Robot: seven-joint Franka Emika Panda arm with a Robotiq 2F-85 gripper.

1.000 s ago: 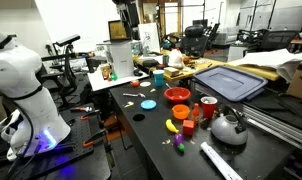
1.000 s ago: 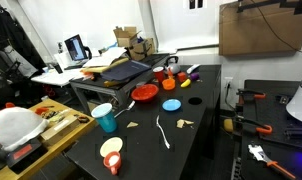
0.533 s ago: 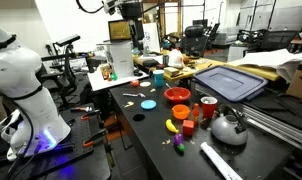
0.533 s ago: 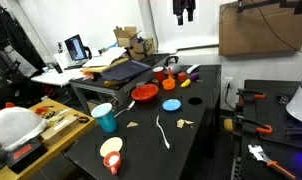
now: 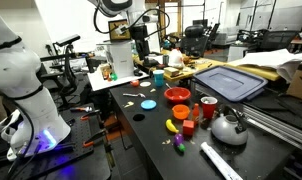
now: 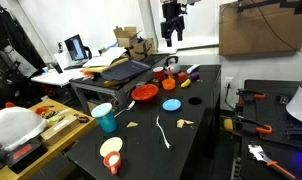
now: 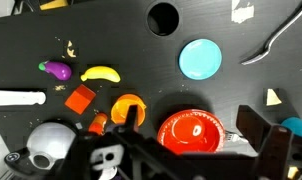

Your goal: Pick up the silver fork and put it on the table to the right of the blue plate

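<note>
- Step in hand: the approach. We judge the pick not yet begun, since the silver fork (image 6: 163, 133) lies flat on the table (image 6: 141, 150) with nothing touching it
- The gripper (image 6: 171, 38) hangs high above the blue plate (image 6: 171, 104), toward its red-bowl side. The fingers stand apart with nothing between them, so we read the claw as released and empty
- The wrist view looks straight down. The red bowl (image 7: 191, 130) sits just beside the plate, and the fork lies off the plate's opposite side, near it but clear of the rim
- The fork is thin and slightly curved, about twice as long as the plate is wide. Small tan scraps (image 6: 183, 124) lie near it on the same side of the plate
- Next move, as we judge it: carry the gripper across the plate until it stands over the fork's handle. Then turn the wrist so the jaws straddle the handle crosswise, and come down almost to the tabletop before closing
- Risk noted: so low and thin a piece may slide or tip if the jaws close off-centre
- The set-down spot right of the plate comes after the lift
</note>
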